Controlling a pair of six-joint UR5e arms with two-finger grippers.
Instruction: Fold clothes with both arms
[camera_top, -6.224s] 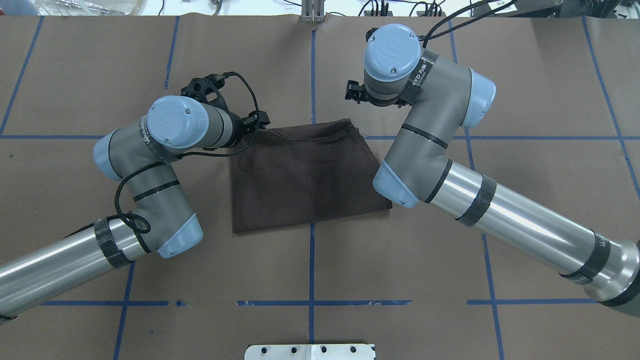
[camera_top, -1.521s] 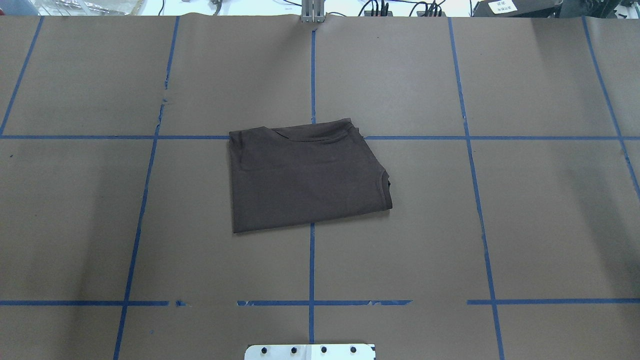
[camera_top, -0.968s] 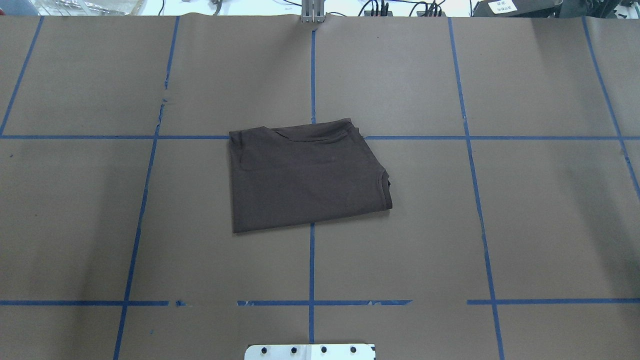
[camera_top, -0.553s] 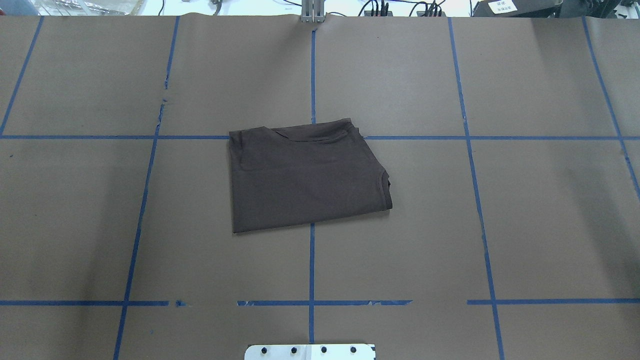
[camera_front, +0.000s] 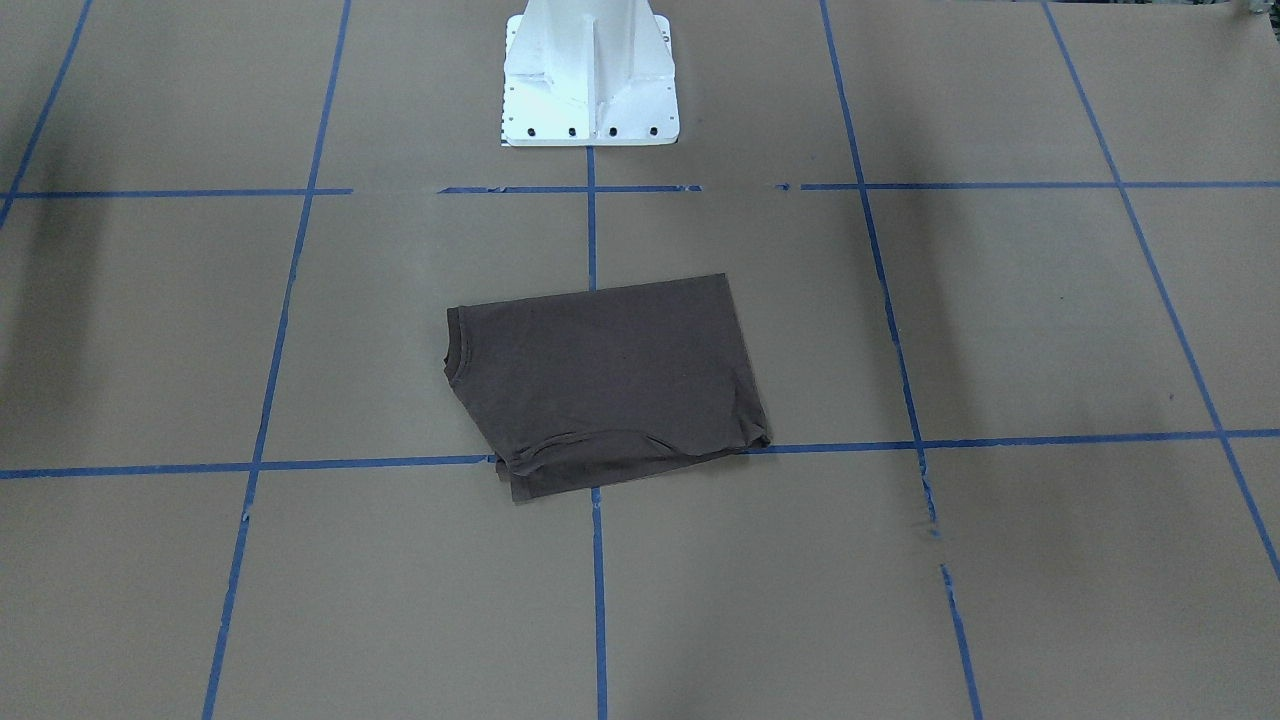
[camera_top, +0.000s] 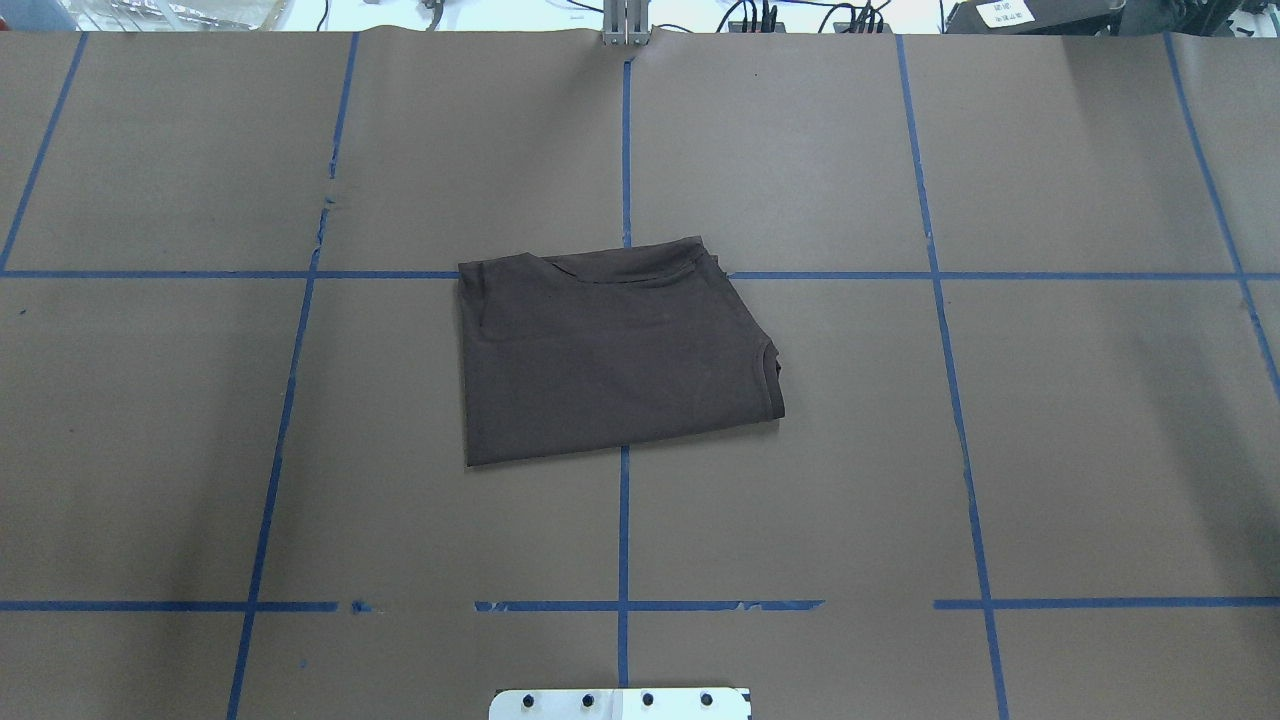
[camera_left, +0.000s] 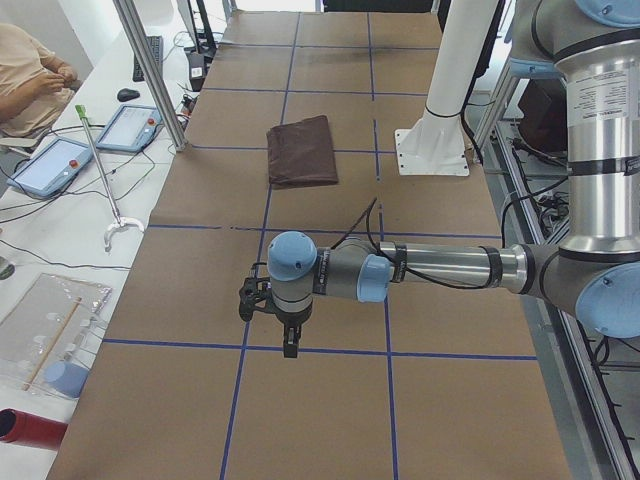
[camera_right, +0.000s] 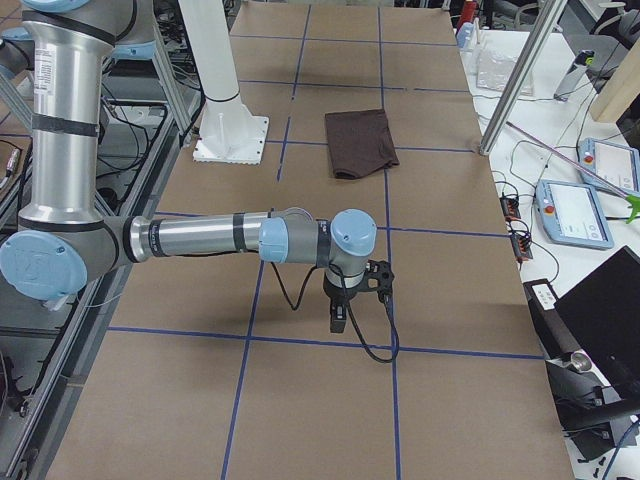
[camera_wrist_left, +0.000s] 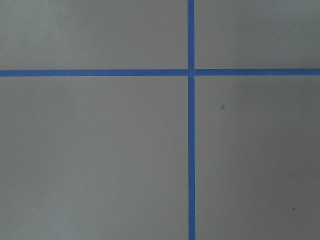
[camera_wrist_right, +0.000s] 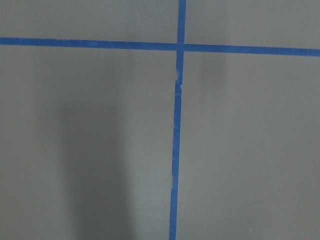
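**Withdrawal complete, fold at rest**

Both arms have cleared the overhead view since six seconds ago. The dark grey-brown folded T-shirt (camera_top: 615, 350) lies unmoved at mid-table.

Front view: same.

Side views: black two-finger left gripper (camera_left: 289, 345) and right gripper (camera_right: 340, 318) hang well apart from it. Whether they are spread cannot be told.

Wrist views: brown paper (camera_wrist_left: 100, 150), blue tape (camera_wrist_left: 190, 150).

Judged light and limp. Pinch at the corners.

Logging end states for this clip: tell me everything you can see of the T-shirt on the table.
The T-shirt is dark grey-brown soft fabric, folded into a compact, slightly skewed rectangle lying flat near the middle of the brown-covered table. Its curved collar edge shows at the right side in the overhead view; the far edge is layered and slightly wrinkled. It covers a crossing of the blue tape lines. Nothing grips it; only the table touches it.
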